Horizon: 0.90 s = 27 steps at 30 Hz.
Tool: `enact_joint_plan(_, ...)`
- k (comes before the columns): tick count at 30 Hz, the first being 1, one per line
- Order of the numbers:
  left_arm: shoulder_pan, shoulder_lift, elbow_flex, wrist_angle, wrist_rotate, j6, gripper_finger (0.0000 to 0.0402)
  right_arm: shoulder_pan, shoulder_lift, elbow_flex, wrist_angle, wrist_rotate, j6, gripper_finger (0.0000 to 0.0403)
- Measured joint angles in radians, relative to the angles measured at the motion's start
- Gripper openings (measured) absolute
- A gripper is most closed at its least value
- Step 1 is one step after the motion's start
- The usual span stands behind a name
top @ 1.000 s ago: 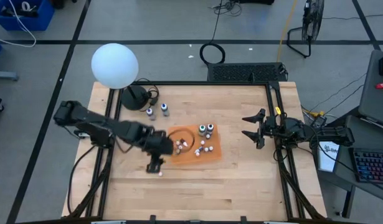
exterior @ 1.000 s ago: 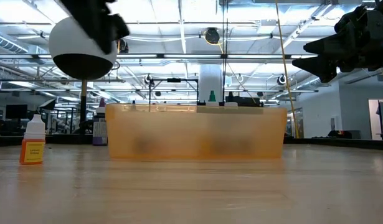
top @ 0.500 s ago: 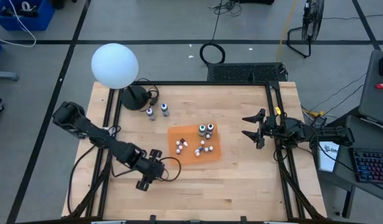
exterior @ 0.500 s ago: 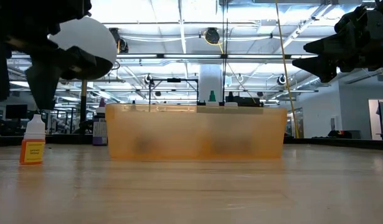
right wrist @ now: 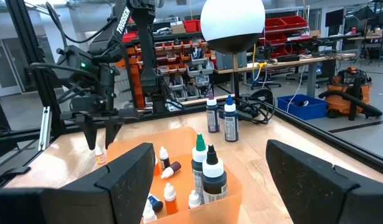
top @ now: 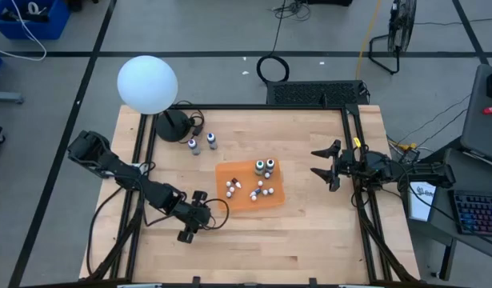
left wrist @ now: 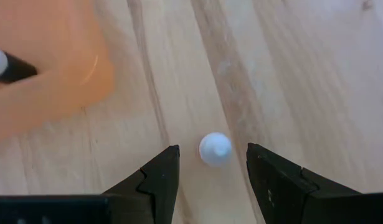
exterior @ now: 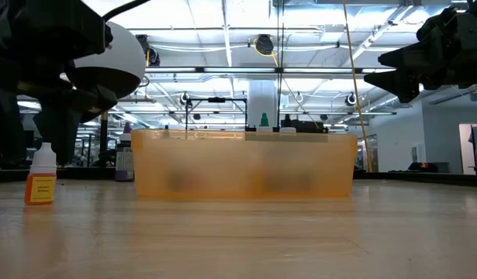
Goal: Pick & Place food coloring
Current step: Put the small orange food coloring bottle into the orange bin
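Observation:
One small food coloring bottle (exterior: 42, 177) with a white cap (left wrist: 215, 149) and an orange label stands upright on the bare wood, left of the orange tray (top: 271, 196) and nearer the table's front edge. My left gripper (left wrist: 213, 180) points steeply down over it, open. One finger (left wrist: 159, 177) stands on each side of the cap, with a gap to it on both sides. Several more bottles (top: 262, 168) stand or lie in the tray. My right gripper (top: 314, 162) waits open and raised at the table's right side.
Two dark bottles (top: 202, 144) stand on the wood behind the tray, near a black lamp base (top: 172, 126) that carries a big white globe (top: 147, 83). A cable (top: 220, 214) loops beside the left gripper. Bare wood lies along the near edge.
My left gripper has swung from the tray's left edge toward the table's near left and come down over the lone bottle. Its fingers now stand on either side of the cap. The bottle has stayed where it was.

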Motion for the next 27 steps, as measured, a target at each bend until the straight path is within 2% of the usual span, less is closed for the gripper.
enact_joint_plan(4, 0.004, 0.014, 0.0, 0.053, -0.006, 0.001, 0.0186, 0.0, 0.0, 0.0, 0.0, 0.0, 0.0, 0.0293)
enact_joint_plan(15, 0.023, 0.126, 0.002, 0.056, 0.003, -0.001, 0.0186, 0.0, 0.0, 0.0, 0.0, 0.0, 0.0, 0.0293)
enact_joint_plan(27, 0.032, 0.137, 0.003, 0.046, 0.02, -0.002, 0.0186, 0.0, 0.0, 0.0, 0.0, 0.0, 0.0, 0.0293)
